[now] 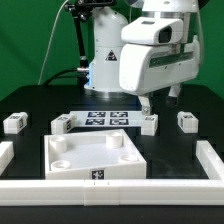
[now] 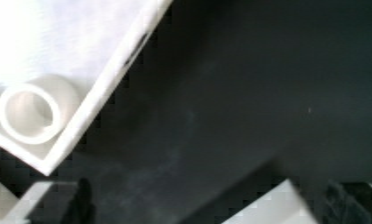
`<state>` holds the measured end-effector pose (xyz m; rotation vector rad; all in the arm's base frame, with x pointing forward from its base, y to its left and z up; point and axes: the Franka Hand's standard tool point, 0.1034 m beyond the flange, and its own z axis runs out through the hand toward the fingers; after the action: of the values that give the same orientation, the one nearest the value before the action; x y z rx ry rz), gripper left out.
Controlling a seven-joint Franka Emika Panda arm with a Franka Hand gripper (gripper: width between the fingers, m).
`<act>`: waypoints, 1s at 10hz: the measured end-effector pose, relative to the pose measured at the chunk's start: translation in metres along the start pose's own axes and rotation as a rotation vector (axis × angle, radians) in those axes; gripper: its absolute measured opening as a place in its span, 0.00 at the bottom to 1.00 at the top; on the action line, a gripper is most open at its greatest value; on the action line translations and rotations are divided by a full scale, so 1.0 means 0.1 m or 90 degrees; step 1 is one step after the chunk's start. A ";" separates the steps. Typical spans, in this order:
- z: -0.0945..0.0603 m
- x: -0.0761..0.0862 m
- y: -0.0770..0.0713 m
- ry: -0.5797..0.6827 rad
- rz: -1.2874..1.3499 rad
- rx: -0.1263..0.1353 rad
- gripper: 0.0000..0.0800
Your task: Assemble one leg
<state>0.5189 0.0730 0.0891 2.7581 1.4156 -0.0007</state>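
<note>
The tool (image 2: 201, 205) hangs open over the black bench (image 2: 254, 110). Its dark fingers (image 2: 50, 200) are spread wide, with bench and the end of a white piece between them and nothing in their grip. Seen from the wrist, a corner of the white tray (image 2: 94, 40) with a round socket (image 2: 32, 108) lies just beside the tool.

In the exterior view, a leg (image 1: 150, 123) sits on the bench behind the tool (image 1: 158, 99), though I cannot tell how far apart they are. The marker board (image 1: 105, 118) lies flat to the exterior view's left of this leg. A second leg (image 1: 187, 121) stands further to the right. A third leg (image 1: 63, 123) and a fourth leg (image 1: 14, 122) stand to the left. A low white rail (image 1: 110, 195) borders the bench.
</note>
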 end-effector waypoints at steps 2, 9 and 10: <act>0.12 -0.27 0.03 -0.012 -0.109 0.018 0.81; 0.24 -0.50 0.09 0.017 -0.270 -0.008 0.81; 0.29 -0.59 0.08 0.019 -0.313 -0.008 0.81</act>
<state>0.4913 0.0191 0.0619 2.3324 2.0483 0.0331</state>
